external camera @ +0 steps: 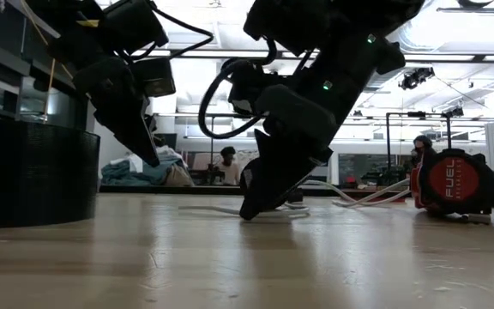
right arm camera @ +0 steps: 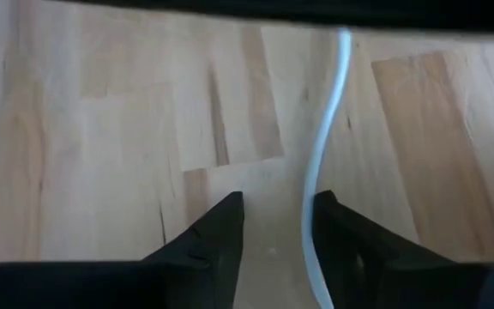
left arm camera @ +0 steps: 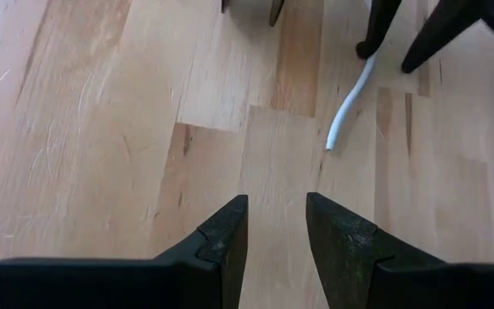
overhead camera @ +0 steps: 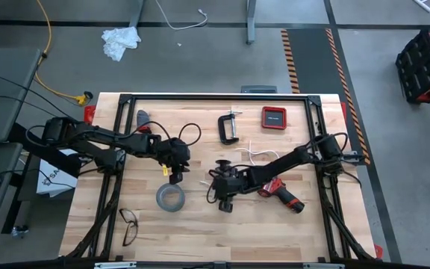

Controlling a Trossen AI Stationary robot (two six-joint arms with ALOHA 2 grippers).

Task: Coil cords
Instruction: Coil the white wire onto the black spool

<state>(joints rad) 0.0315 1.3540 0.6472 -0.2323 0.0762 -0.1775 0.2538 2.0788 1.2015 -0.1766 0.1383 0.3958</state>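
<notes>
Butcher-block table [overhead camera: 275,232] under a black frame, concrete floor around it; the low view looks into a lit workshop where people sit far off.

Task item: the white cable [overhead camera: 256,155] lies loose on the wood near table centre, between the black C-clamp [overhead camera: 230,128] and the right arm's wrist. In the high view a curved stretch shows with a second strand meeting it, and the free tip left of the right gripper; the disc end cannot be picked out there. The right wrist view shows the same cable [right arm camera: 328,154] running as a gentle S between that arm's fingers and away from them. The left wrist view catches its free tip [left arm camera: 346,110] lying flat on the boards.

Handling judgement: thin, light and limp. It holds soft bends, so it should coil easily but will drag and spring rather than stay put. Smooth jacket, likely slippery in a hard pinch. Best hold is probably a pinch across the strand near one end, the other end being pinned or guided.

Right gripper [right arm camera: 277,223]: low at the table, fingers spread with the cable lying in the gap close by one finger; not clamped on it as far as the view shows.

Left gripper [left arm camera: 277,227]: just above bare wood short of the cable tip, fingers apart, holding nothing.

Nearby: grey tape roll [overhead camera: 170,198], glasses [overhead camera: 128,226], red drill [overhead camera: 282,193], red case [overhead camera: 273,117].
</notes>
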